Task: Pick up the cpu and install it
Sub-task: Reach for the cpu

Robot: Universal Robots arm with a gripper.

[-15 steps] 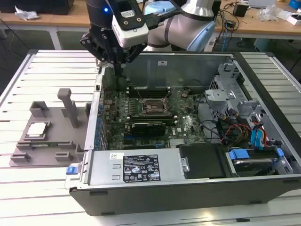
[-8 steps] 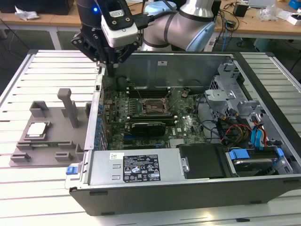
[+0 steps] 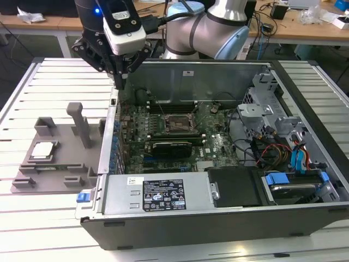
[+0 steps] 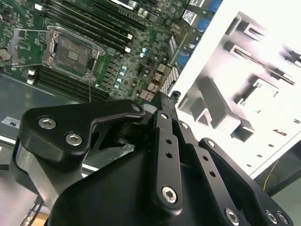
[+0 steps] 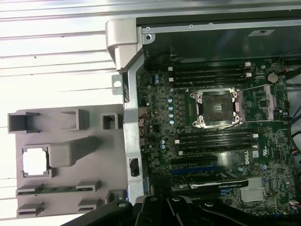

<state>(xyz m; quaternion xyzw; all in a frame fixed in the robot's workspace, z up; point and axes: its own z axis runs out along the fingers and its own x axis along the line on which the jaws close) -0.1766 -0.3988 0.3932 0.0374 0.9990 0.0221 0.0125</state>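
Bright, even light — tray (image 4: pixel 221 70) glares white, second wrist view

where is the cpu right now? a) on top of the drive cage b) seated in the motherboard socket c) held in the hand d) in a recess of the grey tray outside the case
d: the cpu lies flat in a square recess of the grey tray, to the exterior view's left of the open case.

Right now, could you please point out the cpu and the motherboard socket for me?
cpu (image 3: pixel 43 151): exterior view, middle of its top plate.
socket (image 5: pixel 216 108): first wrist view, middle of its square recess.
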